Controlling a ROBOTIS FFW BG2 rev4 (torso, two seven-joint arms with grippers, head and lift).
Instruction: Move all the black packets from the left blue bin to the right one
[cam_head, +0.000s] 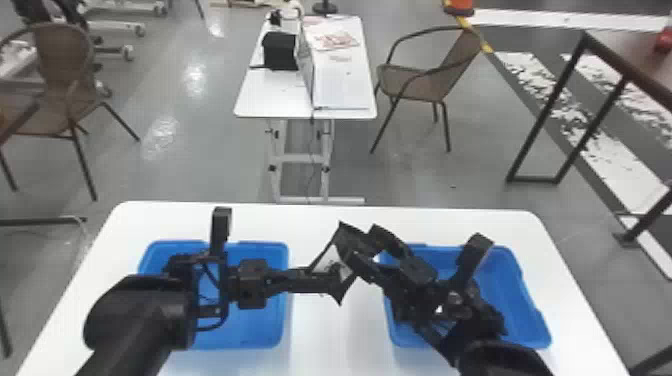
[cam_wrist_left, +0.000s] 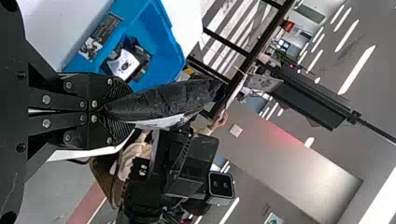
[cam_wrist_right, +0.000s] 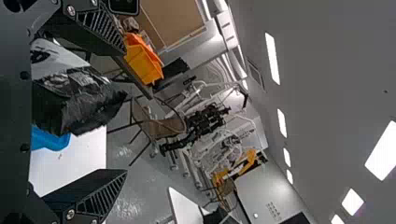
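Over the gap between the bins, my left gripper (cam_head: 336, 281) holds a black packet (cam_head: 329, 257) with a white label. In the left wrist view the left gripper (cam_wrist_left: 122, 111) is shut on one end of the packet (cam_wrist_left: 163, 100). Facing it, my right gripper (cam_head: 367, 250) is open at the packet's other side. The right wrist view has the packet (cam_wrist_right: 77, 105) between the spread fingers of the right gripper (cam_wrist_right: 125, 112); contact cannot be told. The left blue bin (cam_head: 250, 336) is partly hidden by the left arm. Packets (cam_wrist_left: 126, 63) lie in the right blue bin (cam_wrist_left: 163, 51).
Both bins stand on a white table (cam_head: 325, 345), the right bin (cam_head: 530, 320) partly under the right arm. Beyond the table's far edge are another white table (cam_head: 275, 95) and a brown chair (cam_head: 425, 80). The two arms are close together over the middle.
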